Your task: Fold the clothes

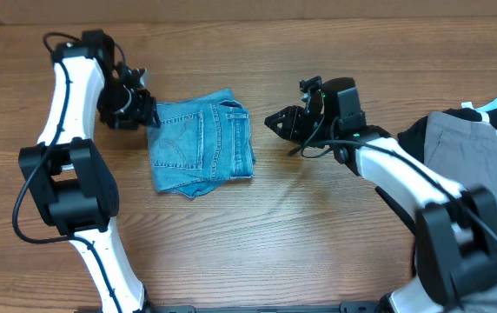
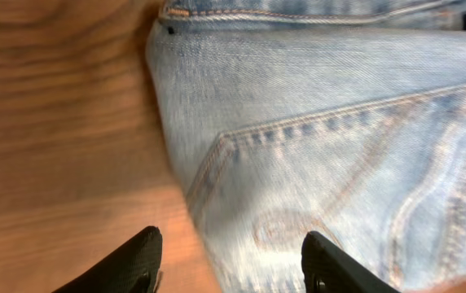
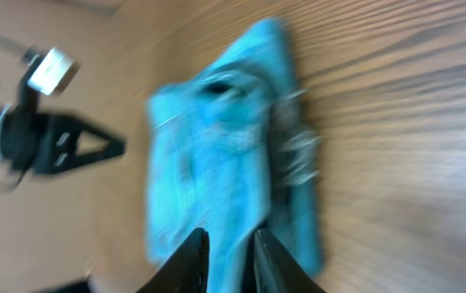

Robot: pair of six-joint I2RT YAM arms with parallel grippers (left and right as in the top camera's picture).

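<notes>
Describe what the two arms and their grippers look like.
The left arm and right arm have white links joined by bulky black joints, with black cables looping alongside. The left gripper and right gripper are black, each with two tapering fingers. A small green light shows near the right wrist.

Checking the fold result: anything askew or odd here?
The folded light-blue denim jeans on the wooden table look slightly untidy. The bundle sits skewed, and its lower layers poke out unevenly along the bottom and right edges. No damage or spill shows.
</notes>
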